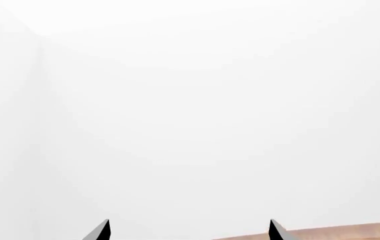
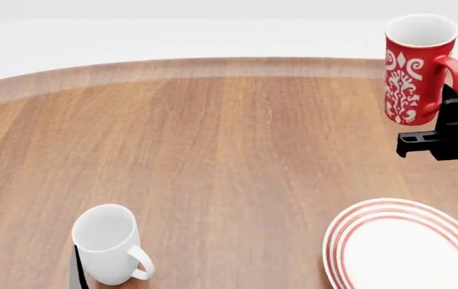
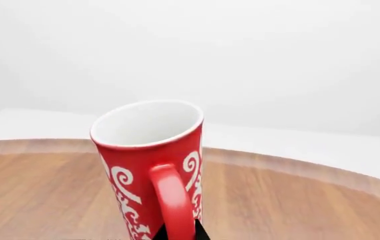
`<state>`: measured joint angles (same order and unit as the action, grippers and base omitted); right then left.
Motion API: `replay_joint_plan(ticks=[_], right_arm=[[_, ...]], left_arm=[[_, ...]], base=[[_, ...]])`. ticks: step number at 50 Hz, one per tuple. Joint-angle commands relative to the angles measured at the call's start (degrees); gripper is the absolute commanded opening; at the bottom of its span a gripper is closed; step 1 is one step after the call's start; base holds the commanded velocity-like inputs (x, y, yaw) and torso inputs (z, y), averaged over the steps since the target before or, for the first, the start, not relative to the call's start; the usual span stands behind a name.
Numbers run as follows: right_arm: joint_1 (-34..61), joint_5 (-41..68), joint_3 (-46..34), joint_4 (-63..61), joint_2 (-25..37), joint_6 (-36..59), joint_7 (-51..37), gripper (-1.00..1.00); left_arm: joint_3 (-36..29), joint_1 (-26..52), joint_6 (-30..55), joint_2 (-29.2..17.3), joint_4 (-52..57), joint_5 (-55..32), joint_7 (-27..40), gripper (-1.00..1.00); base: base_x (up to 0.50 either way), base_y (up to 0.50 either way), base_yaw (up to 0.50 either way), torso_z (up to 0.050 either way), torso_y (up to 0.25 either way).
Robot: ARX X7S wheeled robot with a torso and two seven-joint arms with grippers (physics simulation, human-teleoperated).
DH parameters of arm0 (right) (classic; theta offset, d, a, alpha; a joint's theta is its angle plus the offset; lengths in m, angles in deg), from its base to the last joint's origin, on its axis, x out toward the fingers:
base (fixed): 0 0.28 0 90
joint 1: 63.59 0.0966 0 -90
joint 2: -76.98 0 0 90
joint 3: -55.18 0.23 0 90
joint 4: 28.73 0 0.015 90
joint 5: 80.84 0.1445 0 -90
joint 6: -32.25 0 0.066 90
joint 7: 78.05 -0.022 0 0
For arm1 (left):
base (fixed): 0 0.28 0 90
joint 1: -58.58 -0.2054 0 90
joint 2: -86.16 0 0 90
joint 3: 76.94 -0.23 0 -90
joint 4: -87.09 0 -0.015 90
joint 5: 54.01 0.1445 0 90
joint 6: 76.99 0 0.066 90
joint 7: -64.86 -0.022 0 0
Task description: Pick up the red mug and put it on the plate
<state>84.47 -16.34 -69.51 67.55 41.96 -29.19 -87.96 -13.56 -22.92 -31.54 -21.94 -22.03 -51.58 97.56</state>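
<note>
At the bench's (image 2: 212,150) near left edge the left claw (image 2: 28,265) stands spread just beside a plain white mug (image 2: 108,244). The plate (image 2: 337,241) lies at the near right edge. Above the far right edge, the right claw (image 2: 442,114) pinches the red mug (image 2: 411,66) by its handle, upright and lifted; no writing shows, only white ornament.

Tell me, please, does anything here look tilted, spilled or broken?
Nothing spilled or broken. Only the red mug is unusual: it is off the table, slightly tilted, with the right gripper at its handle side. The white mug and plate look normal.
</note>
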Motion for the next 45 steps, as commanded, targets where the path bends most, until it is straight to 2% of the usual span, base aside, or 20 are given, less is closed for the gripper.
replay_joint_plan(ticks=[1, 23, 45], right_arm=[[0.49, -2.71, 0.26, 8.65, -0.87, -2.72, 6.33, -1.0], [-7.11, -5.23, 0.94, 15.93, -2.53, -13.15, 11.72, -1.0], [-13.59, -4.64, 2.79, 26.38, -8.68, -22.58, 17.16, -1.0]], left_arm=[[-0.14, 0.07, -0.16, -0.07, -0.08, 0.03, 0.14, 1.0], [-0.51, 0.19, -0.18, -0.29, -0.09, 0.06, 0.22, 1.0], [-0.79, 0.3, -0.23, -0.46, -0.12, 0.16, 0.42, 1.0]], base=[[0.0, 0.0, 0.0, 0.0, 0.0], [0.0, 0.0, 0.0, 0.0, 0.0], [0.0, 0.0, 0.0, 0.0, 0.0]])
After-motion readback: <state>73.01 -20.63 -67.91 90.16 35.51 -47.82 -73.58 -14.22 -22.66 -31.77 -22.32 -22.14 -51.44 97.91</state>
